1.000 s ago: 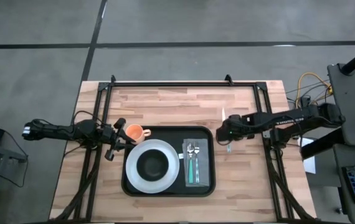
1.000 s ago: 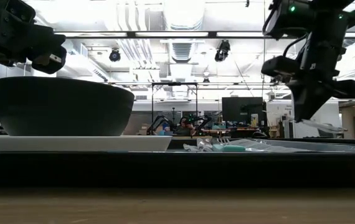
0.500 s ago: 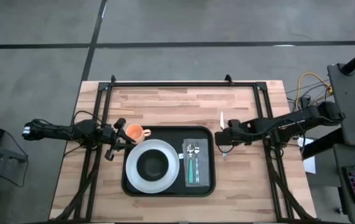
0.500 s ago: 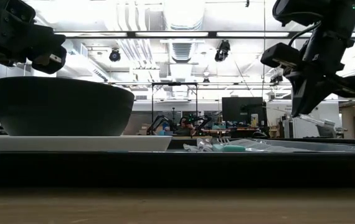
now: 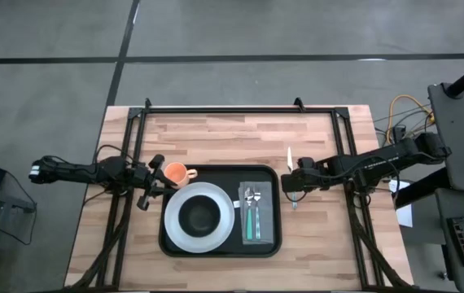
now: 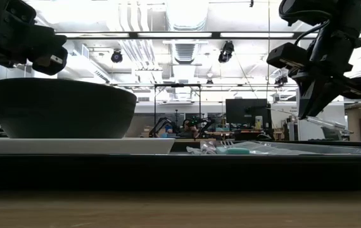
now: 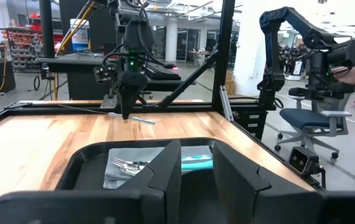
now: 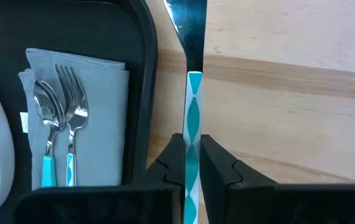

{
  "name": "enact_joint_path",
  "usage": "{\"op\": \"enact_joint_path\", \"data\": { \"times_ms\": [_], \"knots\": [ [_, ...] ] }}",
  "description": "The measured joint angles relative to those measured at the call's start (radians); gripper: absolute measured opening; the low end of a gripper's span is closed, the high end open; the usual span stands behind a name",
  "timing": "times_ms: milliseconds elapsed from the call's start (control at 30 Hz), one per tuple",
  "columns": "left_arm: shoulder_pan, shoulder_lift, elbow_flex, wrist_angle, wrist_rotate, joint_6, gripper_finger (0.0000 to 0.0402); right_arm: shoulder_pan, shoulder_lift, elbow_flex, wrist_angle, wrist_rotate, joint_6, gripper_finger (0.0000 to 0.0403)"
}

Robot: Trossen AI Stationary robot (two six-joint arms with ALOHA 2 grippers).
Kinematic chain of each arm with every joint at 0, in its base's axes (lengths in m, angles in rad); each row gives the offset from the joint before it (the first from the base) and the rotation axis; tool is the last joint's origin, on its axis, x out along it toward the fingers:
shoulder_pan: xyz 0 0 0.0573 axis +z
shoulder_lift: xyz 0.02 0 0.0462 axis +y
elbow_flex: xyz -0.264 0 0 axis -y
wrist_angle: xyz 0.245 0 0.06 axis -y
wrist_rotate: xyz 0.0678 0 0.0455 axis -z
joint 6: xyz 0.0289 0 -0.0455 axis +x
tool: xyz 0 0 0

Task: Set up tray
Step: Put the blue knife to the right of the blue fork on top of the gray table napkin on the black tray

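Black rectangular tray holds a white plate; beside it, right gripper grasps a teal-handled knife.

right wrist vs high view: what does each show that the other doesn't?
Only the right wrist view: the right gripper is shut on the knife, pinching its teal-patterned handle, blade over bare wood beside the tray.

Only the high view: the orange cup, the dark bowl, and the left gripper waiting by the cup.

Both: the grey napkin with spoon and fork on the tray.
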State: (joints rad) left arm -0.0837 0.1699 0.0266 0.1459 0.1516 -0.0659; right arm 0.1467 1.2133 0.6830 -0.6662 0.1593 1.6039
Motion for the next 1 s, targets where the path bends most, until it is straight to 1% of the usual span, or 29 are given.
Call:
{"op": "enact_joint_path", "data": {
  "times_ms": [167, 300, 467, 533, 700, 833, 1000],
  "knots": [
    [0.000, 0.000, 0.000, 0.000, 0.000, 0.000, 0.0075, 0.016, 0.000, 0.000, 0.002, -0.001, 0.025, 0.0013],
    [0.000, 0.000, 0.000, 0.000, 0.000, 0.000, 0.0075, 0.052, 0.000, 0.000, 0.012, 0.000, 0.090, 0.0013],
    [0.000, 0.000, 0.000, 0.000, 0.000, 0.000, 0.0075, 0.099, 0.000, 0.000, 0.023, 0.048, 0.172, 0.0013],
    [0.000, 0.000, 0.000, 0.000, 0.000, 0.000, 0.0075, 0.113, 0.001, 0.000, 0.024, 0.051, 0.202, 0.0013],
    [0.000, 0.000, 0.000, 0.000, 0.000, 0.000, 0.0075, 0.129, 0.078, 0.007, 0.075, 0.052, 0.232, 0.0013],
    [0.000, 0.000, 0.000, 0.000, 0.000, 0.000, 0.0075, 0.129, 0.176, 0.070, 0.071, 0.050, 0.217, 0.0013],
    [0.000, 0.000, 0.000, 0.000, 0.000, 0.000, 0.0075, 0.128, 0.255, 0.174, 0.060, 0.051, 0.200, 0.0013]
  ]
}}
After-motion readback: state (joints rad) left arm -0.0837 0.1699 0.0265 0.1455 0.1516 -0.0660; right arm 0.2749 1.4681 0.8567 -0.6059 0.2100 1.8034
